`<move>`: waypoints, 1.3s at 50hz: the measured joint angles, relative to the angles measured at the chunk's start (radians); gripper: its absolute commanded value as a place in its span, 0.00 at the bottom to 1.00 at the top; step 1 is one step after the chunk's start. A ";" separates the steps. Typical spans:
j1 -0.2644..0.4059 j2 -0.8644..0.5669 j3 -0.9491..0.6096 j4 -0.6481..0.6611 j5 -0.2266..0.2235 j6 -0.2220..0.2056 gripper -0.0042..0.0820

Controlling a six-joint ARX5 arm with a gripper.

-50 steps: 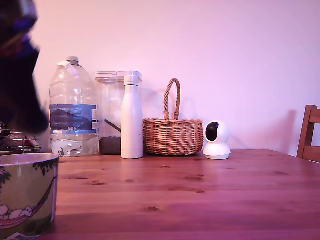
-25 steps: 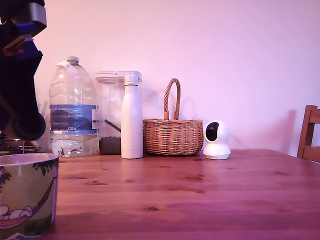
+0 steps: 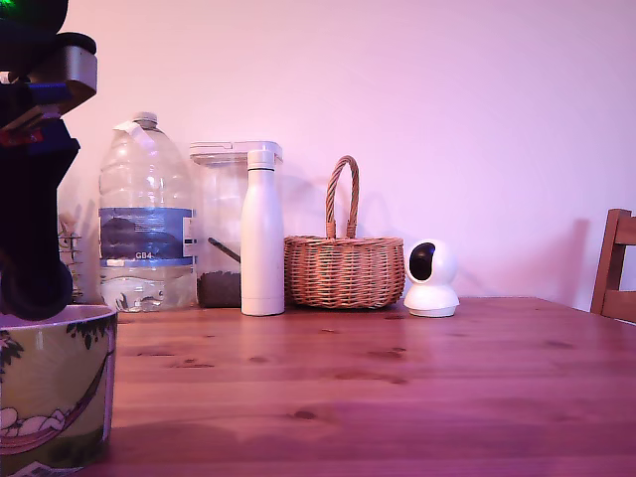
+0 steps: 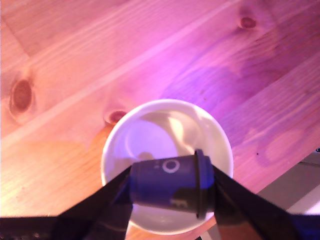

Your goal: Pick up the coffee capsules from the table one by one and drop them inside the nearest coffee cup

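end effector (image 4: pixel 167 192) grips capsule (image 4: pixel 170 184) above coffee cup (image 4: pixel 118 135)

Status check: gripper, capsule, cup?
Gripper shut on coffee capsule, capsule on its side. Directly above open coffee cup, not yet released. Cup interior looks empty, nothing blocking the drop.

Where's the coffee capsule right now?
In the wrist view the coffee capsule lies sideways, clamped in the gripper, directly above the coffee cup's open mouth.
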 measured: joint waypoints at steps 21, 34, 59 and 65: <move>0.000 0.000 0.000 0.000 0.002 0.000 0.70; 0.000 0.000 0.000 -0.001 0.000 0.000 0.76; 0.000 -0.017 0.000 0.008 0.000 0.000 0.09; 0.000 -0.064 0.000 0.053 0.000 0.000 0.02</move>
